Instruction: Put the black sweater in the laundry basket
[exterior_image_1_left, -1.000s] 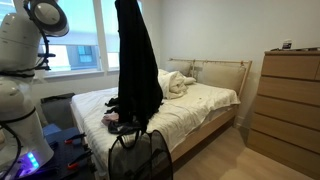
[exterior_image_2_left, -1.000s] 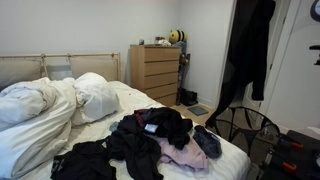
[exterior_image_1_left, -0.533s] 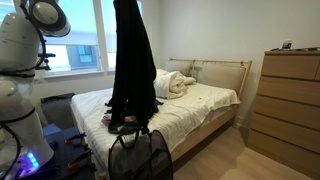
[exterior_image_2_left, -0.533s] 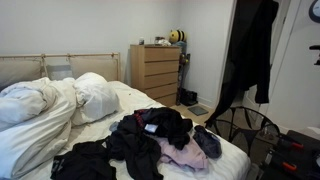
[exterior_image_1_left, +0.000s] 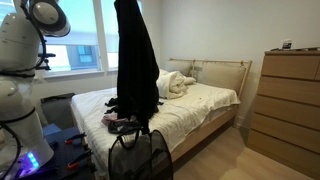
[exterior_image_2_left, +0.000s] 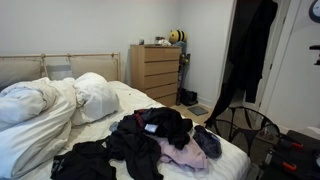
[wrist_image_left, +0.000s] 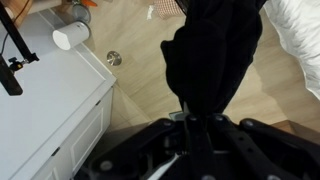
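The black sweater (exterior_image_1_left: 135, 65) hangs long and limp from above the picture's top edge in both exterior views, also showing as a dark drape (exterior_image_2_left: 246, 55) by the doorway. Its lower hem hangs just over the laundry basket (exterior_image_1_left: 138, 156), a black mesh hamper with thin loop handles standing at the foot of the bed (exterior_image_2_left: 243, 140). In the wrist view my gripper (wrist_image_left: 195, 118) is shut on the bunched top of the sweater (wrist_image_left: 213, 50), which drops away toward the wooden floor. The gripper itself is out of frame in the exterior views.
A bed (exterior_image_1_left: 205, 105) with white bedding stands beside the basket, and a pile of clothes (exterior_image_2_left: 160, 135) lies on its near end. A wooden dresser (exterior_image_1_left: 290, 95) stands against the wall. The robot's white body (exterior_image_1_left: 20, 70) is by the window.
The hanging sweater has swayed slightly sideways and back. The grip on it has not changed.
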